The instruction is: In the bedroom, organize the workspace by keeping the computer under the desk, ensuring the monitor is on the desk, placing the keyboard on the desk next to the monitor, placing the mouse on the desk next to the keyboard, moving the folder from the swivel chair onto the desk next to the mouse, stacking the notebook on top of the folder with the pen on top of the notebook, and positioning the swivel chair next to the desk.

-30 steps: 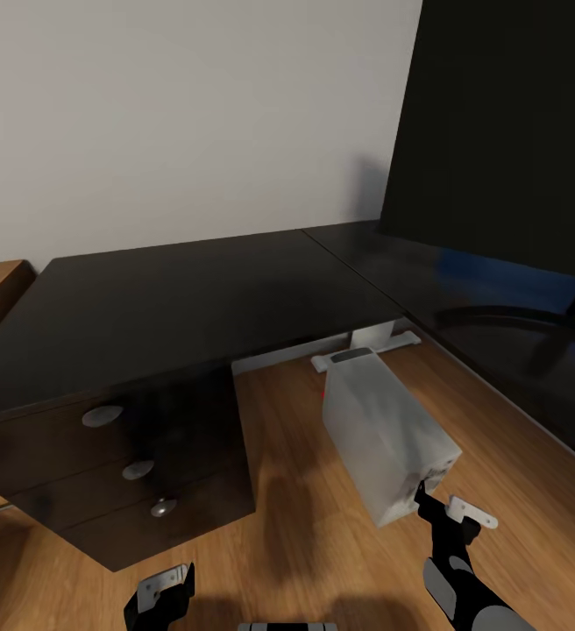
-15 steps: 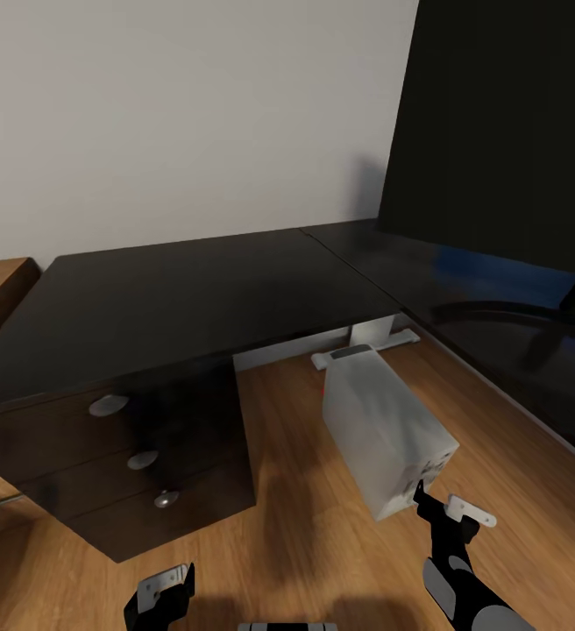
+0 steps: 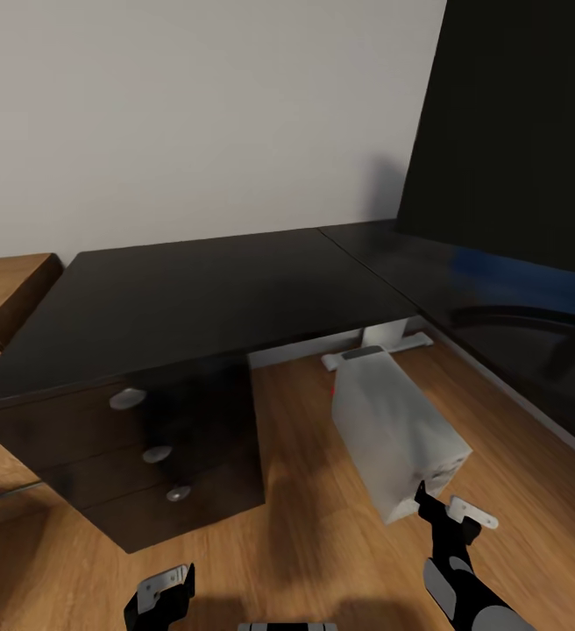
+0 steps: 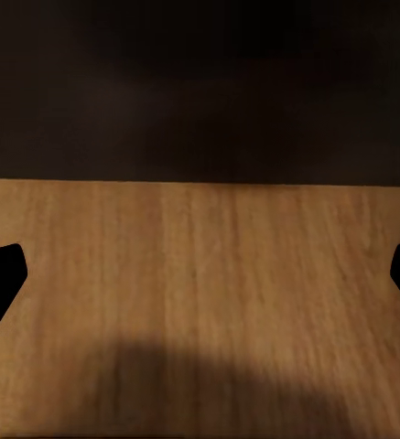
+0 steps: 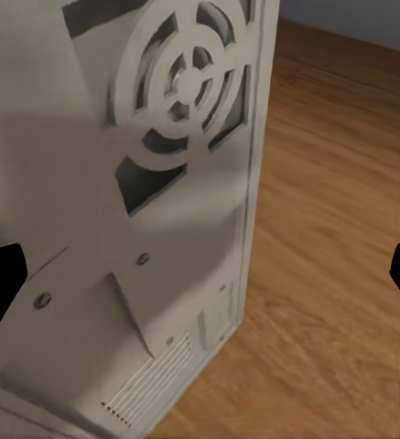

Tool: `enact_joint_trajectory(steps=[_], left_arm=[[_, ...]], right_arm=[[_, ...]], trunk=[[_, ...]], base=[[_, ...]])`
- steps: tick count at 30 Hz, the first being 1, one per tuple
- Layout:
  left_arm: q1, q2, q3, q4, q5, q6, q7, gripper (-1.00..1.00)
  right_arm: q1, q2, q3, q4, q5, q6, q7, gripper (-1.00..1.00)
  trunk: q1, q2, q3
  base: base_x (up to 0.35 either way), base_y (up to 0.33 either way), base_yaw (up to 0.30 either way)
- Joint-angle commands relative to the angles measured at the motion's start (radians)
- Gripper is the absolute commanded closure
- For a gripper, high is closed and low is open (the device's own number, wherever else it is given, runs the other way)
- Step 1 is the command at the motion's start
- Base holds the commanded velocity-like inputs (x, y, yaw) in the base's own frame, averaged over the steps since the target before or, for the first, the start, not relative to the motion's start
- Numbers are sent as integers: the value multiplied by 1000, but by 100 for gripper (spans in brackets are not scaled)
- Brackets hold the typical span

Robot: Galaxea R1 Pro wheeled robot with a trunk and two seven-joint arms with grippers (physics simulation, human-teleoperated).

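The light grey computer point(image 3: 397, 434) stands on the wooden floor in the corner of the black L-shaped desk point(image 3: 200, 294), beside its white pedestal leg point(image 3: 379, 342). On the desk's right wing stands the monitor point(image 3: 520, 131), a large black screen on a curved stand point(image 3: 533, 320). My right gripper point(image 3: 450, 513) is open just in front of the computer's near end; the right wrist view has the case's fan grille point(image 5: 186, 82) between the open fingers. Low over the floor, my left gripper point(image 3: 169, 585) is open, facing the dark drawer front point(image 4: 200, 91).
Black drawers with round silver knobs point(image 3: 128, 399) fill the desk's left end. Low wooden shelving point(image 3: 11, 285) adjoins it at the far left. A pale wall point(image 3: 191, 114) runs behind the desk. Wooden floor point(image 3: 314, 535) lies between the drawers and the computer.
The whole picture has slid a little to the right, so the camera has turned left. Both grippers keep their places in the view and stay open.
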Motion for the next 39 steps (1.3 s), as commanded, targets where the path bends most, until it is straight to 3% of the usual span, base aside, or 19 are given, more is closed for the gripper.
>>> enact_joint_trajectory(steps=[1, 27, 39], left_arm=[[-1, 0, -2, 2, 1, -3, 5, -100], [-1, -2, -2, 9, 1, -3, 5, -100], [-1, -2, -2, 9, 1, -3, 5, -100]], right_arm=[[-1, 0, 10, 1, -1, -2, 3, -100], [-1, 0, 10, 1, -1, -2, 3, -100], [-1, 0, 10, 1, -1, -2, 3, -100]], trunk=[[0, 0, -1], [0, 0, -1], [0, 0, -1]], base=[[0, 0, 133], [1, 0, 44], [131, 0, 0]])
